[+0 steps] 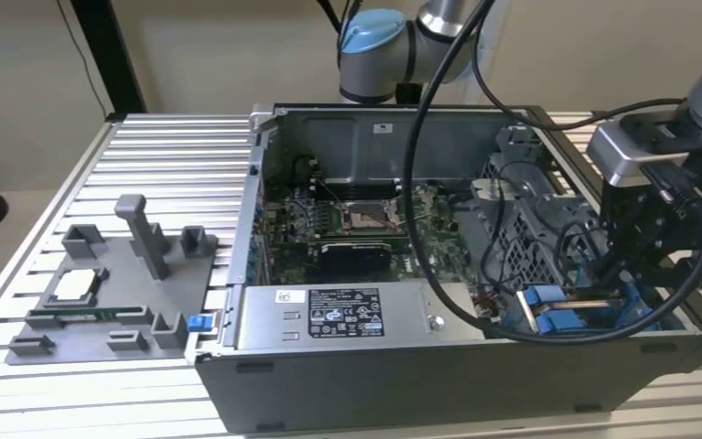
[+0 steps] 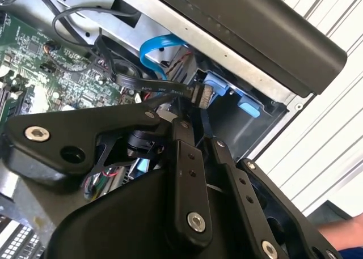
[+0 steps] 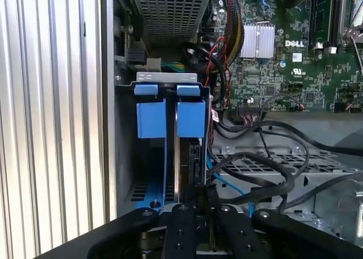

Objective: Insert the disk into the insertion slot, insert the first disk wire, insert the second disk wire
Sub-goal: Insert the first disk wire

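Wire connector [image 2: 205, 94] sits just ahead of your pincer [image 2: 200, 133], toward the insertion slot [image 3: 167, 76]. Can't tell whether the pincer grips it.

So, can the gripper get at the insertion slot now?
Probably yes: the gripper is right at the insertion slot, nothing seen between them; the looped black cables lie beside it.

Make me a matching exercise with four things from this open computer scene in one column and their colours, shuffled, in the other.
Things:
1. motherboard
2. slot latches
3. claw
4. heatsink

Colours:
A. silver
B. black
C. green
D. blue

Pairs: 1-C, 2-D, 3-B, 4-A
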Motion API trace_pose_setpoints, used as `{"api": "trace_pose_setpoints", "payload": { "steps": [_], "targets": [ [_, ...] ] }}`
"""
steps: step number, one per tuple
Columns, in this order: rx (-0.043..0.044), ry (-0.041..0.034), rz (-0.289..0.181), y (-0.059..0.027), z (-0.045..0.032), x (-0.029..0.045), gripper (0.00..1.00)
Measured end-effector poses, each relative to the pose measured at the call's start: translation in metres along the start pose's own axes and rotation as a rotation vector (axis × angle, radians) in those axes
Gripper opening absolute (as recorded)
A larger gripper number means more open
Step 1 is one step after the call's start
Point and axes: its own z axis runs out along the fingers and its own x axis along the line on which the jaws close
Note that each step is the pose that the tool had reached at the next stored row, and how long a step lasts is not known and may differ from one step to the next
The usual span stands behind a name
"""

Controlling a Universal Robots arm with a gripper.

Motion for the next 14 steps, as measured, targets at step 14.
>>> {"api": "trace_pose_setpoints", "payload": {
  "steps": [14],
  "targets": [
    [0.0094,0.0006,-0.001,0.0001,0.0041,0.0012,0.00]
  ]
}}
